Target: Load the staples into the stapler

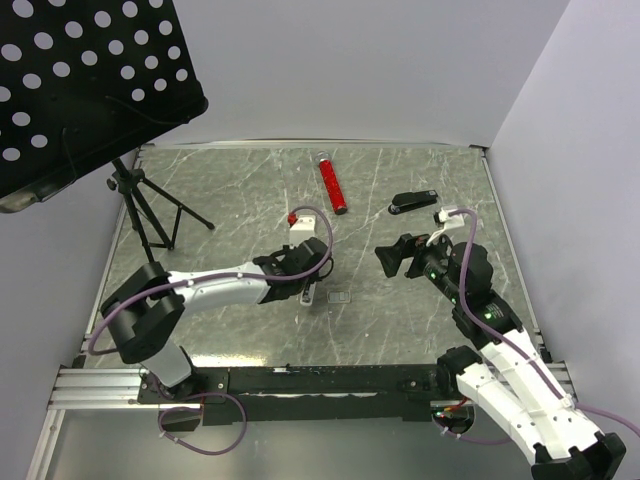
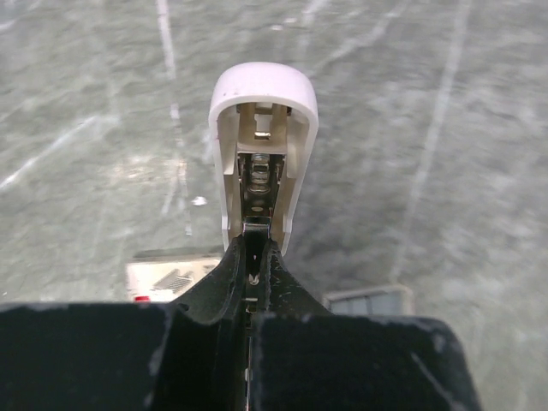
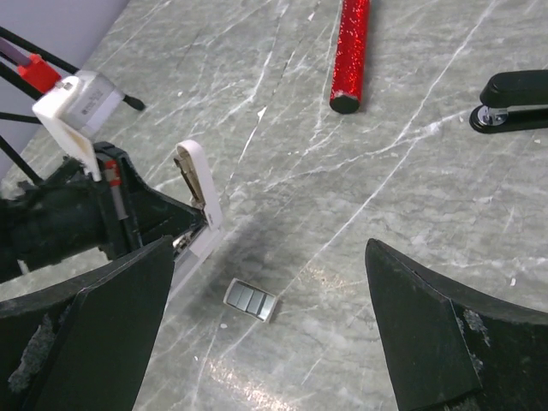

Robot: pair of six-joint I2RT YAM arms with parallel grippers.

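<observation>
**Left claw holds an opened white stapler; staples lie loose on the worktop**

My left claw (image 2: pixel 254 257) is clamped shut on the rear end of a small white stapler (image 2: pixel 264 94). From the left wrist camera I look straight along it. Its rounded white cover is swung up, and the metal channel with its spring shows inside. From the right wrist camera the cover stands tilted upward while the lower part points back toward the claw. I cannot tell whether the stapler touches the marbled grey worktop (image 1: pixel 250 190) or hangs just above it.

The staples (image 3: pixel 251 300), a short silver-grey strip, lie flat on the worktop just beside the white stapler. They are on the side toward my right arm, apart from the stapler, and neither claw touches them.

My right claw (image 1: pixel 397 252) has its fingers spread wide and grips nothing. It hangs above the worktop to the right of the staples, and its camera looks down on them between the two fingers.

A slim black stapler (image 1: pixel 412 203) lies closed on the worktop beyond the right claw, well apart from the staples. A red tube (image 1: pixel 332 183) lies to its left, toward the far edge. At the far left a black tripod (image 1: pixel 150 210) stands on the worktop under a perforated black panel (image 1: pixel 80 70).
</observation>
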